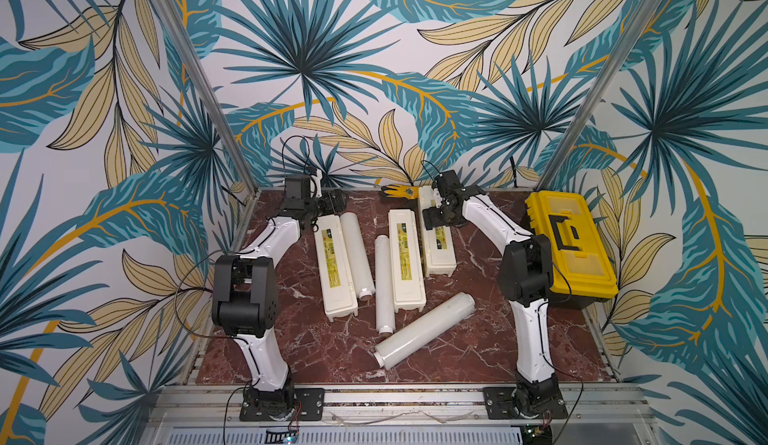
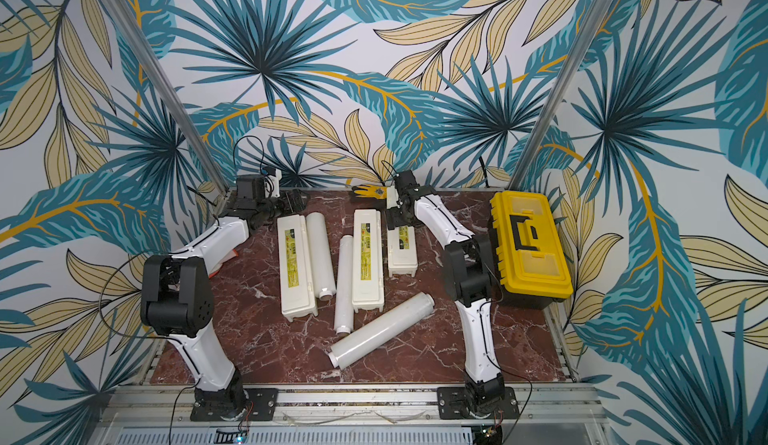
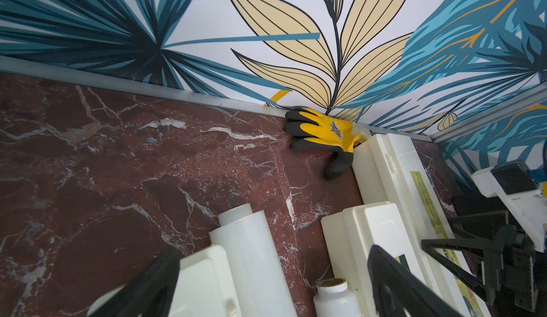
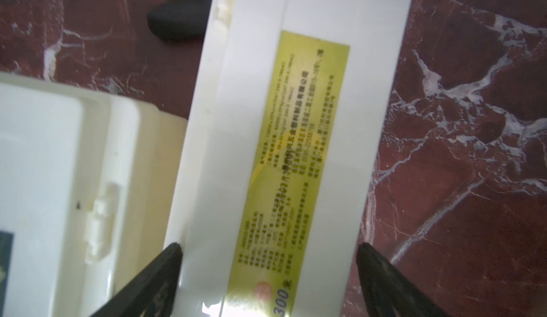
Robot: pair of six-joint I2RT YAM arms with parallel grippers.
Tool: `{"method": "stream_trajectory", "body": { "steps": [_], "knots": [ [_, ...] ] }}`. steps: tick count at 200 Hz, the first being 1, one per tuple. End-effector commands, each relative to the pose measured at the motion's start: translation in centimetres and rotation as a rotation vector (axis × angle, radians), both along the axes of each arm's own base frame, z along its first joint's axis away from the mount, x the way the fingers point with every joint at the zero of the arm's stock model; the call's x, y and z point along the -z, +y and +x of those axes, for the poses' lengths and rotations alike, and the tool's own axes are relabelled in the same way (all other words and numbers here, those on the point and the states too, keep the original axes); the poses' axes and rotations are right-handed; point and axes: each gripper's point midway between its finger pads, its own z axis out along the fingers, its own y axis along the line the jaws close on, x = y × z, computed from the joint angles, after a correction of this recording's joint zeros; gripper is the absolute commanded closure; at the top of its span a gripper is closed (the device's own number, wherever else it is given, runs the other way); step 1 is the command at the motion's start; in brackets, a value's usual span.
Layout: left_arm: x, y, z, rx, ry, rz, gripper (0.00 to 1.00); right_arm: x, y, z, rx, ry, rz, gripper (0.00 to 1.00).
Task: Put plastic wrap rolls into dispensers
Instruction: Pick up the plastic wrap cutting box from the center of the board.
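Plastic wrap rolls point(image 1: 426, 330): three, all out on the marble table point(image 1: 478, 339), none inside a box. Yellow-black toolbox point(image 1: 569, 247), lid shut, sits at the table's right edge just outside my right arm's elbow.

Dispensers point(image 1: 406, 260): three, lids shut, yellow labels up, all lying front-to-back mid-table. Left dispenser point(image 1: 334, 268) is nearest my left arm and the middle dispenser point(image 1: 409, 280) is centre. The right dispenser point(image 1: 440, 251) is just beside the middle one and set further back, its far end near the back wall.

Left roll point(image 1: 357, 251) lies along the left dispenser's right side and looks to be touching it, stub toward the front. Middle roll point(image 1: 383, 285) is parallel, just beside the middle dispenser's left side, stub also toward the front. Front roll point(image 1: 440, 320) lies diagonal near the table's front, apart from the rest, stub toward front-left.

Yellow-and-black glove point(image 3: 322, 132) lies against the back wall, its cuff at the right dispenser's far corner.

My right claw point(image 4: 268, 250) is low over the right dispenser. Jaws are wide and straddle the lid, with the tips just at its two long edges; the box is flat on the table. My left claw point(image 3: 273, 251) is wide, holding nothing, hanging over the far ends of the left dispenser and left roll.
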Motion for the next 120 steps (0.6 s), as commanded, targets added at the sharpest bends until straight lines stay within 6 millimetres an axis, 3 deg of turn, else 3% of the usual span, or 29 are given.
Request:
{"method": "stream_trajectory", "body": {
  "steps": [1,12,54,120],
  "knots": [
    [-2.0,-0.4,0.8,0.02,-0.046,0.007,0.0,2.0,-2.0,-3.7,-0.033,0.152,-0.054,0.09],
    [-2.0,-0.4,0.7,0.021,-0.045,0.005,0.0,1.5,-1.6,-3.5,-0.02,0.139,-0.026,0.01],
    [-1.6,-0.4,0.8,0.024,-0.037,0.014,0.0,-0.9,-0.5,-1.0,0.081,0.015,0.086,0.01],
    [-0.6,-0.2,1.0,0.012,-0.014,0.015,0.0,0.6,-0.8,2.4,0.251,-0.028,0.108,0.01]
  ]
}}
